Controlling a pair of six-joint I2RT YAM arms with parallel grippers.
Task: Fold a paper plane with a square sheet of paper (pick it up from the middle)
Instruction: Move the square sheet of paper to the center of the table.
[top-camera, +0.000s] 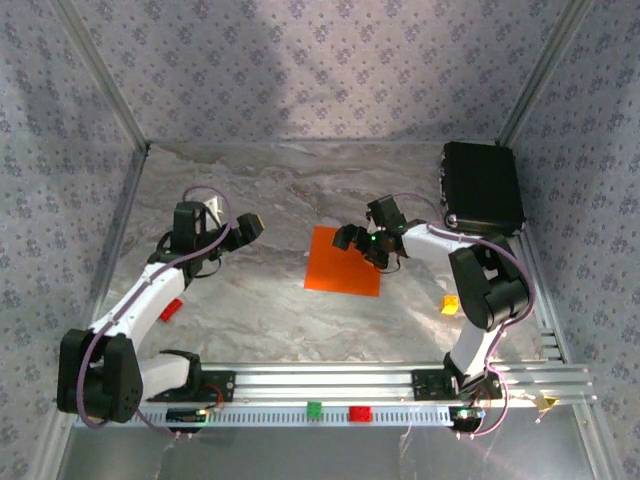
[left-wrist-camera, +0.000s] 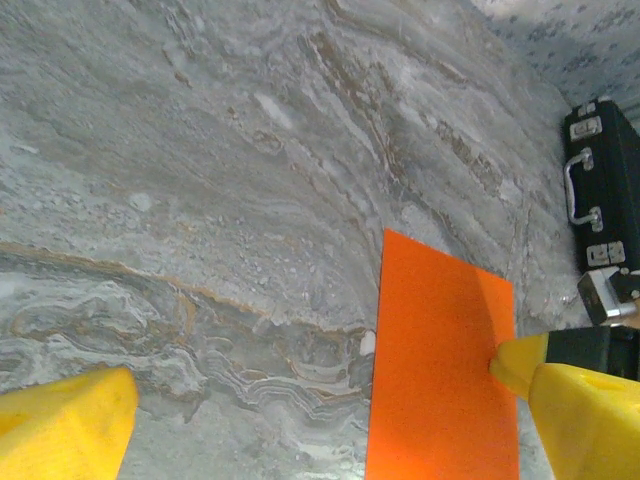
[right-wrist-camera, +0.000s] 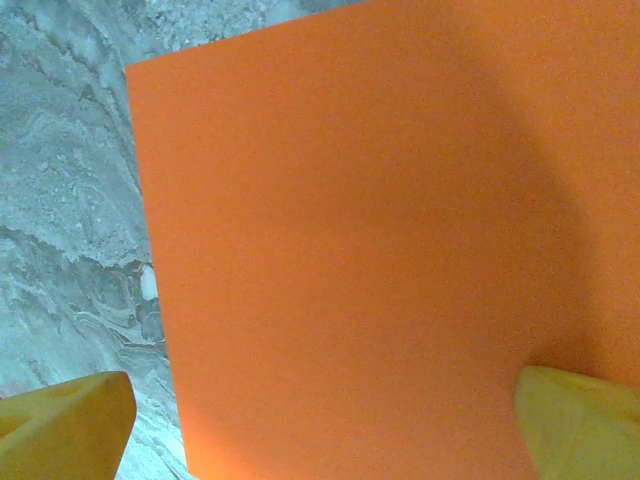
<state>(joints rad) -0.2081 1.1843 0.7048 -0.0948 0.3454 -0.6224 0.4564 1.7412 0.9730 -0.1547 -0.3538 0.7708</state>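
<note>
The square sheet of paper (top-camera: 343, 262), bright orange, lies flat and uncreased on the marble table top near the middle. My right gripper (top-camera: 356, 241) hangs over the sheet's far right part. In the right wrist view its yellow fingers (right-wrist-camera: 65, 430) stand wide open above the sheet of paper (right-wrist-camera: 360, 230), with nothing between them; the right gripper (right-wrist-camera: 325, 430) touches nothing that I can see. My left gripper (top-camera: 246, 230) is to the left of the sheet, apart from it. The left gripper (left-wrist-camera: 320, 430) is open above bare table, with the sheet of paper (left-wrist-camera: 440, 370) lying toward its right finger (left-wrist-camera: 580, 410).
A black box (top-camera: 482, 185) stands at the back right, also seen as the black box (left-wrist-camera: 605, 190). A small yellow-orange block (top-camera: 451, 304) lies by the right arm and a small red block (top-camera: 171, 310) by the left arm. A green block (top-camera: 314, 409) and a red block (top-camera: 359, 413) sit on the front rail.
</note>
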